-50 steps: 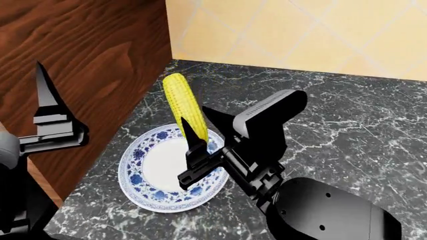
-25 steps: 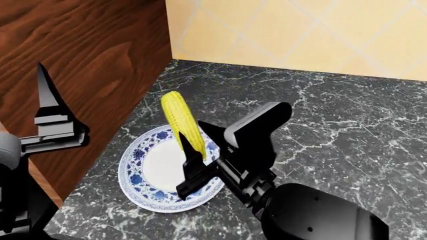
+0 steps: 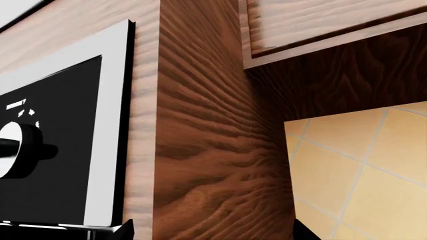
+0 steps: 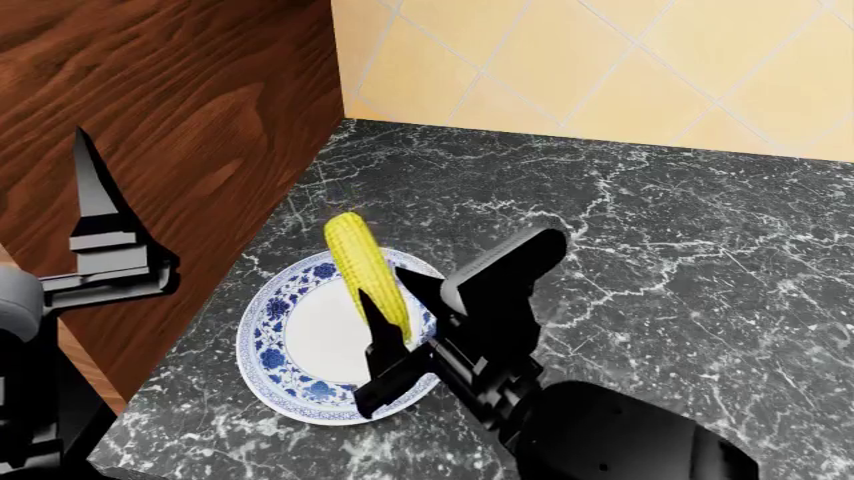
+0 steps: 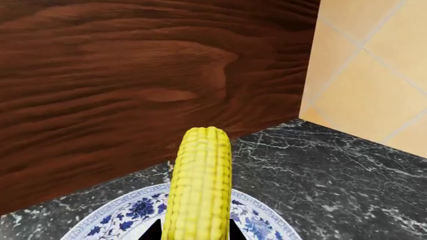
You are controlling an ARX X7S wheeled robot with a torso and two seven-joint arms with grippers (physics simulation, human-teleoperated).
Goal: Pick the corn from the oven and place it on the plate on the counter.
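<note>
The yellow corn (image 4: 364,273) is held in my right gripper (image 4: 390,325), which is shut on its lower end; the cob tilts up and away over the white blue-rimmed plate (image 4: 280,335) on the dark marble counter (image 4: 641,230). In the right wrist view the corn (image 5: 199,185) runs straight out between the fingers above the plate (image 5: 130,215). My left gripper (image 4: 100,235) hangs open and empty at the left, in front of the wood panel; only its fingertips (image 3: 127,231) show in the left wrist view. The oven cavity is out of view.
A brown wood side panel (image 4: 174,130) rises just left of the plate. A tan tiled wall (image 4: 601,60) backs the counter. The left wrist view shows a black appliance panel with a white knob (image 3: 20,150) and a white frame.
My right gripper has lowered the corn toward me, from over the plate's far rim down close above the plate. The left arm has not moved.
</note>
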